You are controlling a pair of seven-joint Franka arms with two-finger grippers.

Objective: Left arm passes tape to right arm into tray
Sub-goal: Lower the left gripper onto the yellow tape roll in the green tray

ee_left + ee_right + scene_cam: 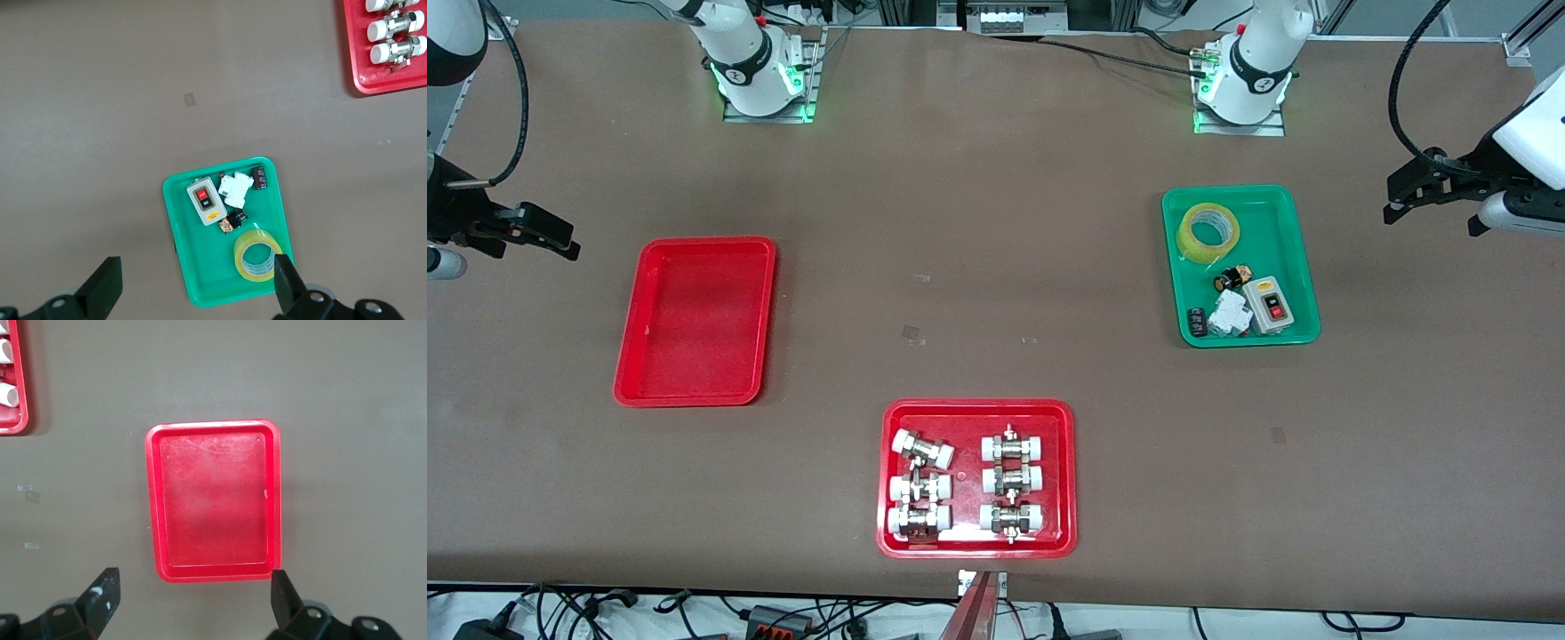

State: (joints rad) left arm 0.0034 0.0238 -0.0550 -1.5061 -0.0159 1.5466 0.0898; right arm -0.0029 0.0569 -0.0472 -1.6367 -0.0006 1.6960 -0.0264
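The yellow tape (1199, 252) lies flat in the green tray (1280, 222), at the tray's end farther from the front camera. My left gripper (1394, 203) is open and empty, up in the air off the left arm's end of the green tray. In the left wrist view the tape (257, 235) sits close to one finger of the left gripper (195, 263). The plain red tray (694, 320) is empty near the right arm's end. My right gripper (565, 242) is open and empty, in the air beside it. The right wrist view shows the tray (213, 500) past the right gripper (193, 575).
The green tray (200, 280) also holds a grey switch box (1270, 304), a white breaker (1230, 313) and small dark parts. A red tray with white-capped metal fittings (978, 411) stands near the front edge of the table, and it shows in the left wrist view (373, 85).
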